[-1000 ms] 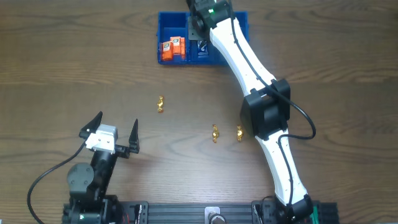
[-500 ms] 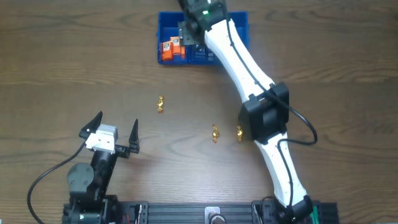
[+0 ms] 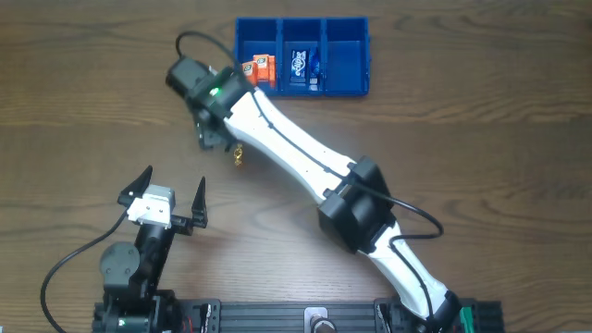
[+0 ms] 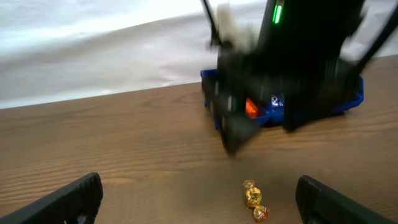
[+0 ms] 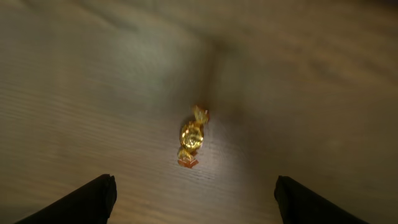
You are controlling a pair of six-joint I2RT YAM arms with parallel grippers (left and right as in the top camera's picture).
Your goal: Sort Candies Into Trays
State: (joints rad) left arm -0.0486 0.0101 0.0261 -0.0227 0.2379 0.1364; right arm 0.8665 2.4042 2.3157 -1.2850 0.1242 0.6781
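**Top view.** The right arm runs from its base at lower right diagonally across the middle to the table's left half. The right gripper (image 3: 213,139) sits just beside a gold candy (image 3: 239,155). The candy lies on the wooden table (image 3: 481,185), below the blue tray (image 3: 361,55) and apart from it. The tray has three compartments, with orange candies (image 3: 259,72) in the left one and blue-wrapped candies (image 3: 301,67) in the middle one. The left gripper (image 3: 175,176) is near its own base, well apart from the candy. Its jaws are spread wide with nothing between them.

**Left wrist view.** The arm's own fingers (image 4: 74,196) sit at the far corners, wide apart. The gold candy rests on the wood ahead, between the two fingers and touching neither. The right gripper is a dark smear just beyond the candy, probably lifted off the table, though the blur is too heavy to be sure. The blue tray stands behind it, with an orange wrapper visible inside.

**Right wrist view.** The fingers (image 5: 87,199) are set wide apart, so the jaws are open and hold nothing. The gold candy lies on bare wood ahead of the gap between them, clear of both fingers, with its twisted wrapper ends visible.
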